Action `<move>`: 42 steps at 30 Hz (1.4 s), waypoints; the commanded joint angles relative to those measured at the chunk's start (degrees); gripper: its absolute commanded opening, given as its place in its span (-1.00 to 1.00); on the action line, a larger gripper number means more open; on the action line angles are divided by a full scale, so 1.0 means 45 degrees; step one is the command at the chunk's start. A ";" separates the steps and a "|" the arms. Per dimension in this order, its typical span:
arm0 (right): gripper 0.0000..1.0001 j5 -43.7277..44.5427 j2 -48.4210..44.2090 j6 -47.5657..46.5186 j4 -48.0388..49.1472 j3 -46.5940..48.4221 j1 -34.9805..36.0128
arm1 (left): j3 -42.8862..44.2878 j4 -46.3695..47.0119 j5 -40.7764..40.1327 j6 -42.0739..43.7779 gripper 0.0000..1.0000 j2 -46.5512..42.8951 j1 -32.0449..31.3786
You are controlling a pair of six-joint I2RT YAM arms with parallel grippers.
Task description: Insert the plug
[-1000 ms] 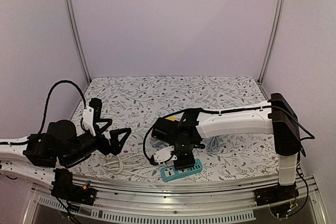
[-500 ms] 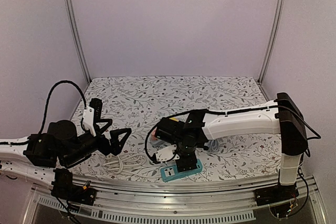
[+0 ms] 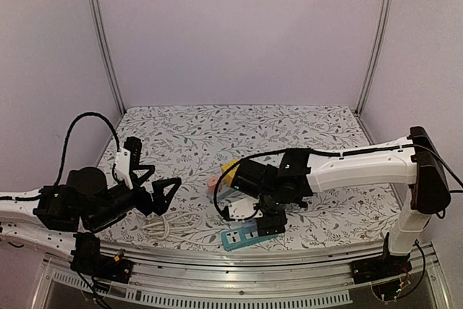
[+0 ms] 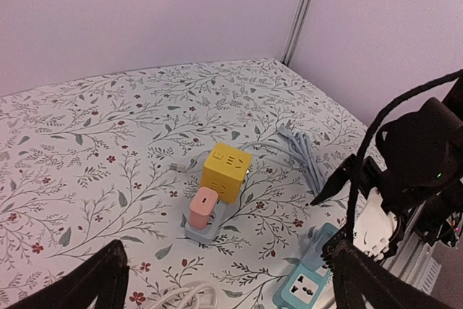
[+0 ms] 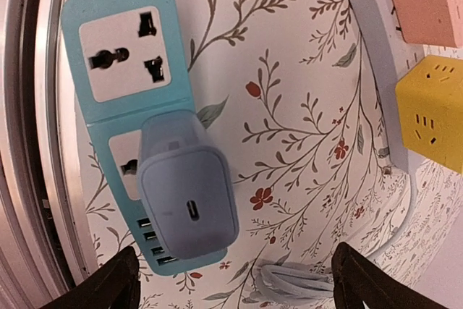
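Right arm (image 3: 362, 168) has swung toward the right of the frame since a second ago; right jaws now off the plug, spread wide, holding nothing. Floral bench (image 3: 217, 128). Left arm (image 3: 79, 204) low at left, left jaws wide, holding nothing. Teal power strip (image 5: 123, 56) at near bench edge, lower centre. Grey plug (image 5: 188, 193) stands on its second socket.
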 commanded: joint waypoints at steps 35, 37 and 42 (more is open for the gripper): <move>0.98 0.5449 -0.6422 0.9000 0.9066 -0.4591 -0.1372 | -0.0517 0.0910 -0.0947 0.0195 0.99 0.0422 -0.0147; 0.98 0.5921 -0.6932 0.9688 1.0410 -0.5496 -0.1527 | -0.0588 0.1023 -0.1068 0.0224 0.99 0.0500 -0.0147; 0.98 0.5204 -0.8171 1.1154 1.2469 -0.7180 -0.2111 | -0.0780 0.1414 -0.1459 0.0265 0.99 0.0755 -0.0147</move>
